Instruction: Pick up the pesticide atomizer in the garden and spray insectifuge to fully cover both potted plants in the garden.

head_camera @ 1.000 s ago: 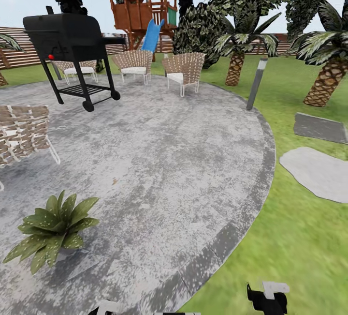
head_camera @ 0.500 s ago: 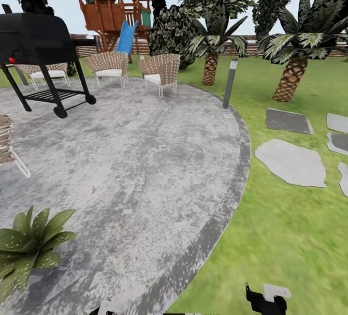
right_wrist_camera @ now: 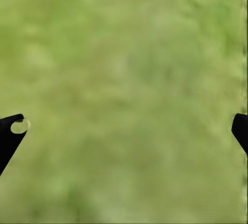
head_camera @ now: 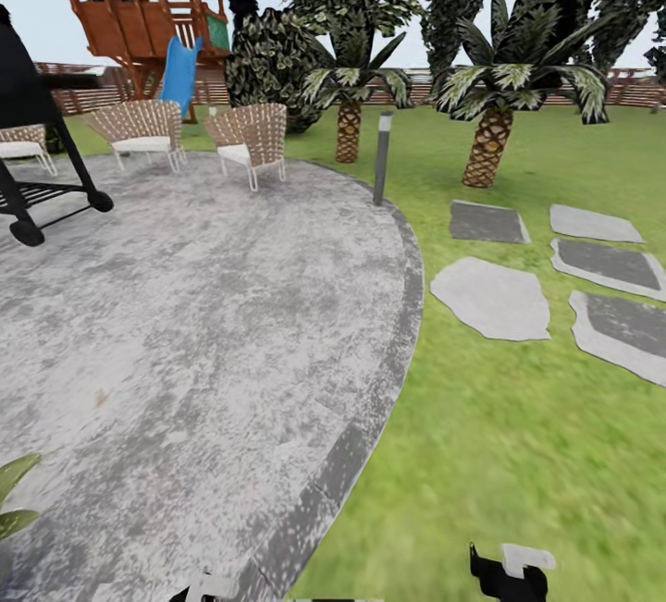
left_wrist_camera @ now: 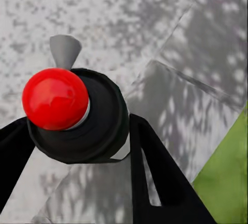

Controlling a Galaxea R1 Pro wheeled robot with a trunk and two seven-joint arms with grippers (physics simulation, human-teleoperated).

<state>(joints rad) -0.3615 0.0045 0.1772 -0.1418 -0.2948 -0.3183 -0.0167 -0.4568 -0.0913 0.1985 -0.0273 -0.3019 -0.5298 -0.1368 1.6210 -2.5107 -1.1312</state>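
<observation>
The left gripper (left_wrist_camera: pixel 77 131) holds a dark bottle with a red round cap and grey nozzle (left_wrist_camera: pixel 64 51), probably the atomizer, above the round mottled grey stone patio (head_camera: pixel 185 325). The right gripper (right_wrist_camera: pixel 124 131) is wide open and empty above the green lawn (head_camera: pixel 518 454). One speckled leaf tip (head_camera: pixel 14 496) shows at the head view's left edge; spraying seems not done.

left hand (left_wrist_camera: pixel 77 146) | closed on red-capped black object (left_wrist_camera: pixel 72 113) | above grey patio (left_wrist_camera: pixel 170 38), lawn edge (left_wrist_camera: pixel 227 182)
</observation>
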